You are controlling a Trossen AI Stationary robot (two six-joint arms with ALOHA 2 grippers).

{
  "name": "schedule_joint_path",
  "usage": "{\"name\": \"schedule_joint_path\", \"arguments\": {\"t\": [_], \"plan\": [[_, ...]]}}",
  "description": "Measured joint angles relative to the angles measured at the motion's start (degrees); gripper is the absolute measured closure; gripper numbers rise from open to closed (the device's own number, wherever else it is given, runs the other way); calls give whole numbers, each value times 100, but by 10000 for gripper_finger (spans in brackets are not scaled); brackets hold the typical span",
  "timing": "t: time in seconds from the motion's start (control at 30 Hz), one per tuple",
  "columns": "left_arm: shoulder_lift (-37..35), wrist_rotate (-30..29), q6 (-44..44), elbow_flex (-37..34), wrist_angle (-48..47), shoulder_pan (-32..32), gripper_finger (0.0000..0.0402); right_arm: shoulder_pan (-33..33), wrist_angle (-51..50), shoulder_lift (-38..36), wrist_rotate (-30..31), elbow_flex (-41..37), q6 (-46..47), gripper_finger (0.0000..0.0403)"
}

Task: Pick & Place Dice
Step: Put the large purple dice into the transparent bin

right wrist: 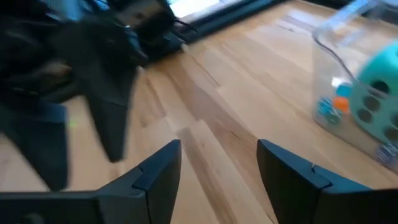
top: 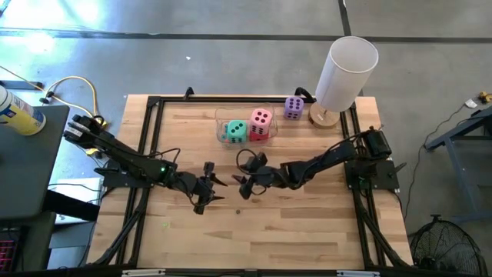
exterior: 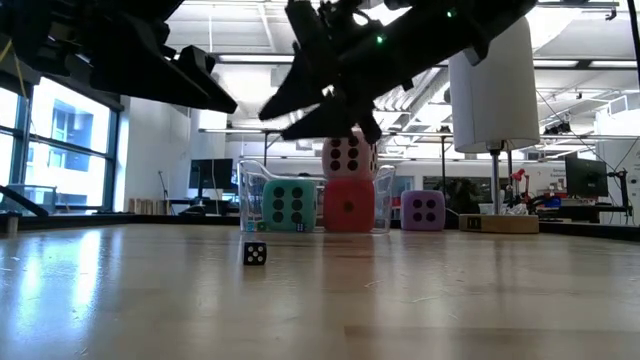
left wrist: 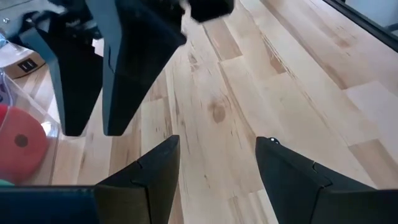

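Observation:
A clear container (top: 223,123) stands at the table's far middle. In it a teal-green die (top: 234,132) rests on the floor beside a red die (exterior: 348,205), and a pink die (top: 261,118) sits on top of the red one. A purple die (top: 294,108) rests on the table to the container's right. My left gripper (top: 214,188) and my right gripper (top: 243,178) hover open and empty above mid-table, facing each other, nearer than the container. The teal-green die also shows in the right wrist view (right wrist: 373,93), and the red die in the left wrist view (left wrist: 18,143).
A tall white cylinder (top: 346,69) stands on a wooden base at the far right, beside the purple die. A small black die with white pips (exterior: 255,253) lies on the table under the grippers. Bare wood lies along the near half of the table (top: 254,238).

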Motion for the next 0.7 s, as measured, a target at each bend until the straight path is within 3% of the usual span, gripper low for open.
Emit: {"name": "schedule_joint_path", "arguments": {"t": [0.23,0.57,0.7], "plan": [[0,2,1,0,-10,0,200,2,294,0,-215,0,-318,167],[0,4,44,0,-21,2,200,0,297,0,-337,0,-435,20],[0,6,30,0,-21,2,200,0,295,0,-173,0,-16,19]]}}
